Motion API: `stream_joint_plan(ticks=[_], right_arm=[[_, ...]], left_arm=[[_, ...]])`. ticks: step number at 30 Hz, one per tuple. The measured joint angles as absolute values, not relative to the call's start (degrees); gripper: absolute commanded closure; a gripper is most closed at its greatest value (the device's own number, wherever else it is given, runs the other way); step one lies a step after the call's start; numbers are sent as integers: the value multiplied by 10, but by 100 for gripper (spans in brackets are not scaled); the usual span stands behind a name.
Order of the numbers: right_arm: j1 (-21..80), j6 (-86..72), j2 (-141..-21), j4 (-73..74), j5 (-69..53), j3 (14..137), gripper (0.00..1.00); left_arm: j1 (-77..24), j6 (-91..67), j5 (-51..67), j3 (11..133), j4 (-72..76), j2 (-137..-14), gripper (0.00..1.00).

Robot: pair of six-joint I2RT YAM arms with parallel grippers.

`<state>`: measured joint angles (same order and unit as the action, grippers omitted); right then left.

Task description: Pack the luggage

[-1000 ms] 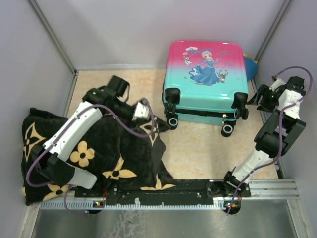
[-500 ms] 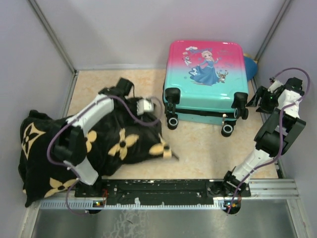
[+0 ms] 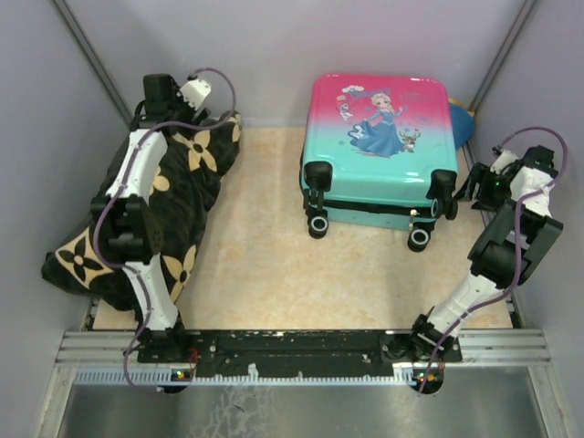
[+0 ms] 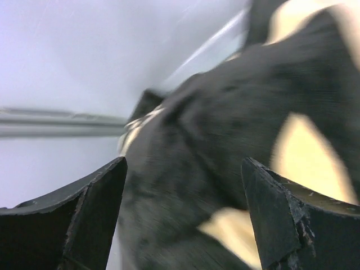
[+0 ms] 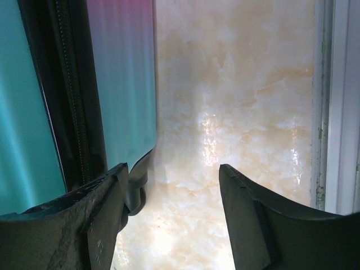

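luggage (image 3: 379, 137) shut, so we judge opening comes first, both pincers apart: left gripper (image 4: 183, 160) by the flower-print blanket (image 3: 192, 155), right gripper (image 5: 173, 166) beside the zipper (image 5: 76, 112) we must undo.

At two o'clock in the top view a blue and yellow thing (image 3: 465, 119) pokes out behind the suitcase (image 3: 379, 146), mostly hidden and too little to name. The left wrist view is blurred: the blanket (image 4: 225, 146) is a dark smear with pale patches. In the right wrist view the suitcase runs off at nine and twelve o'clock, only a shell strip and the zipper (image 5: 70, 84) showing. From above, the right gripper (image 3: 473, 189) at three o'clock can be seen beside the suitcase.
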<state>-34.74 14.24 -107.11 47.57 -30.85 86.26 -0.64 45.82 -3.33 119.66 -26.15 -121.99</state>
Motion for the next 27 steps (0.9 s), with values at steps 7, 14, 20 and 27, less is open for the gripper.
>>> stream_joint_plan(ticks=[7, 14, 20, 27], right_arm=[[-335, 153, -1111, 455, -294, 908, 37], [-288, 157, -1193, 419, -279, 982, 42], [-252, 189, -1245, 412, -275, 1020, 43], [-234, 216, -1282, 413, -261, 1062, 46]], left_arm=[[-137, 379, 134, 980, -184, -1011, 15], [-188, 295, 221, 925, -151, -1025, 20], [-199, 283, 251, 917, -140, -1101, 21], [-261, 295, 297, 921, -113, -1178, 23]])
